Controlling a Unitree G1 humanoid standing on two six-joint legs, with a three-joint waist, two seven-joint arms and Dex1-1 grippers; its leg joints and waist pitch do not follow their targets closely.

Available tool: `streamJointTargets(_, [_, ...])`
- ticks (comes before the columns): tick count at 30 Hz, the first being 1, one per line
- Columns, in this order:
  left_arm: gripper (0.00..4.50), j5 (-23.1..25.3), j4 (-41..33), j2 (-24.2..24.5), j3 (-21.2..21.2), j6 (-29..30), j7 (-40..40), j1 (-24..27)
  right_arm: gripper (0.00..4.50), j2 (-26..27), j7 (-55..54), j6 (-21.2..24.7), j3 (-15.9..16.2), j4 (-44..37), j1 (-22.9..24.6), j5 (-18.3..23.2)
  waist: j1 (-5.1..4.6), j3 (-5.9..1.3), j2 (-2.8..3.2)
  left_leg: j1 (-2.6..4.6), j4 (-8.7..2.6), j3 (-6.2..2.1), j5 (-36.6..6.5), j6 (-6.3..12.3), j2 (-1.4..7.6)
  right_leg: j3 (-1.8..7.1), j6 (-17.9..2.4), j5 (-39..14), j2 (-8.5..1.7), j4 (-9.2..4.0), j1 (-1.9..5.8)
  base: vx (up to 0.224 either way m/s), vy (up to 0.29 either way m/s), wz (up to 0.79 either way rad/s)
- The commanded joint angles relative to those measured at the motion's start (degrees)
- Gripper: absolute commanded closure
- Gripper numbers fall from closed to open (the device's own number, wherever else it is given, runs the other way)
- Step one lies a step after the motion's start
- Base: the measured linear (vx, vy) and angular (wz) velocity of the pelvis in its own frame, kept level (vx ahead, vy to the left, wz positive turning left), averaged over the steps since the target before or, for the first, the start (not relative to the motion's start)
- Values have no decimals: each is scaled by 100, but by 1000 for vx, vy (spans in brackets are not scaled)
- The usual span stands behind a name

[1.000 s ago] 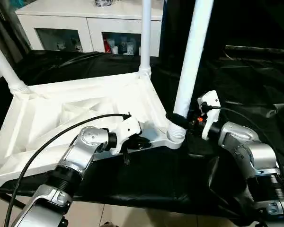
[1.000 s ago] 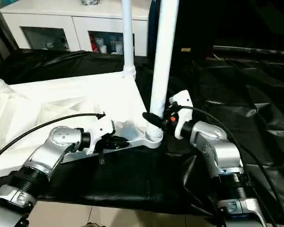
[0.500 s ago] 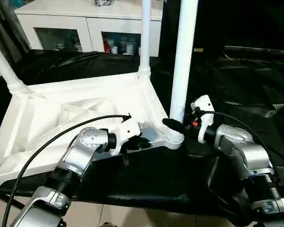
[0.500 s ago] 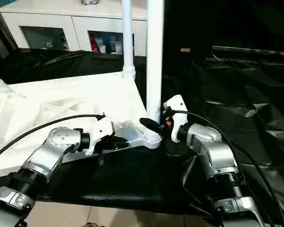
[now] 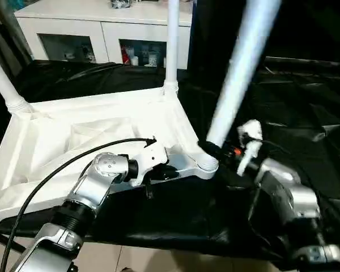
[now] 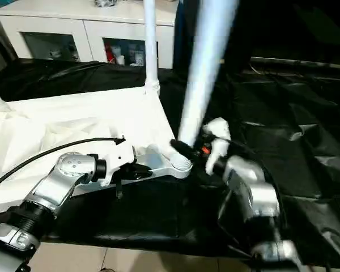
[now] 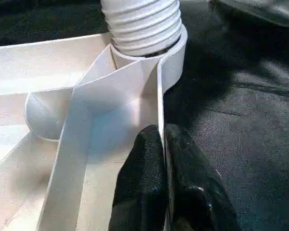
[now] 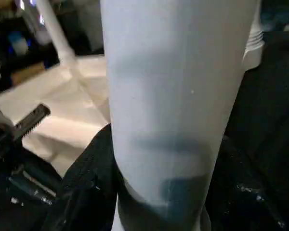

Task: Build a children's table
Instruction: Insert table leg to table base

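Black sheeting (image 5: pixel 306 113) covers the work surface, with a white cabinet (image 5: pixel 102 22) along the top of the frame. The upturned tabletop (image 5: pixel 73 136) lies at centre left. The left gripper (image 7: pixel 164 159) pinches its near rim, fingers together. At the near corner socket (image 5: pixel 207 164), the right gripper (image 5: pixel 215 150) clamps a tilted leg (image 5: pixel 238 73).

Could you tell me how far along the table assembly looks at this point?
Done: two legs stand in corner sockets of the upside-down tabletop, one at the far corner and one at the far left corner. In hand: the left gripper pinches the tabletop's rim while the right gripper holds a third leg, tilted, its threaded end at the near socket. Left: seating that leg upright and fitting the fourth.
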Motion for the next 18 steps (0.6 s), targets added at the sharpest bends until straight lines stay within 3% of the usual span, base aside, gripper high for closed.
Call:
streamJointTargets(1, [450, 117, 166, 97, -41, -39, 7, -57, 259, 46, -172, -200, -164, 240, 182, -70, 22, -396, 48, 129, -422, -175, -1529, 66, 321, 275, -1258, -1388, -428, -463, 234, 0, 0, 0])
streamJointTargets(3, [450, 123, 191, 99, -36, -51, 15, -78, 259, 74, -207, -289, -200, 263, 231, -60, 19, -392, 30, 138, -432, -182, -1633, 34, 324, 273, -1266, -1465, -432, -471, 240, 0, 0, 0])
streamJointTargets(4, [450, 146, 241, 108, -33, -94, 37, -122, 259, 116, -282, -568, -255, 336, 331, -95, 14, -388, 67, 139, -437, -182, -1725, -3, 322, 272, -1248, -1539, -432, -490, 234, 0, 0, 0])
streamJointTargets(5, [450, 155, 254, 111, -34, -108, 46, -134, 259, 138, -309, -660, -287, 355, 383, -98, 14, -388, 67, 139, -437, -182, -1725, -3, 322, 272, -1248, -1539, -432, -490, 234, 0, 0, 0])
streamJointTargets(6, [450, 170, 296, 118, -32, -132, 58, -167, 259, 165, -344, -806, -300, 369, 459, -138, 24, -389, 137, 150, -444, -205, -1841, -52, 322, 272, -1225, -1631, -445, -486, 234, 0, 0, 0])
streamJointTargets(7, [450, 178, 314, 123, -32, -145, 64, -182, 259, 175, -352, -882, -285, 356, 509, -171, 15, -384, 136, 158, -452, -199, -1904, -62, 324, 269, -1212, -1654, -434, -513, 224, 0, 0, 0])
streamJointTargets(9, [450, 183, 349, 138, -38, -167, 64, -209, 259, 169, -325, -970, -176, 287, 620, -269, 8, -392, 107, 151, -453, -202, -1925, -63, 318, 269, -1227, -1561, -423, -500, 241, 0, 0, 0])
streamJointTargets(11, [450, 191, 380, 161, -65, -199, 26, -228, 259, 108, -248, -1032, 32, 179, 700, -442, 17, -398, 140, 150, -456, -207, -1901, -44, 326, 269, -1262, -1464, -421, -482, 244, 0, 0, 0])
streamJointTargets(14, [450, 223, 416, 202, -128, -255, -48, -245, 259, -14, -128, -924, 301, 47, 651, -618, 3, -390, 114, 131, -456, -203, -1861, 4, 309, 262, -1224, -1529, -414, -488, 263, 0, 0, 0])
streamJointTargets(15, [450, 232, 423, 214, -152, -267, -81, -252, 259, -63, -90, -824, 375, 27, 590, -653, -7, -389, 79, 131, -452, -195, -1865, 21, 307, 265, -1209, -1602, -415, -497, 260, 0, 0, 0])
streamJointTargets(16, [450, 243, 445, 230, -190, -293, -136, -270, 259, -146, 28, -689, 493, 20, 479, -678, 0, -383, 109, 136, -448, -200, -1899, 30, 305, 269, -1171, -1814, -430, -513, 253, 0, 0, 0])
streamJointTargets(18, [450, 263, 464, 237, -215, -314, -148, -287, 259, -206, 140, -586, 568, 25, 382, -683, -14, -372, 40, 141, -453, -200, -1954, 41, 310, 266, -1088, -2116, -428, -542, 247, 0, 0, 0])
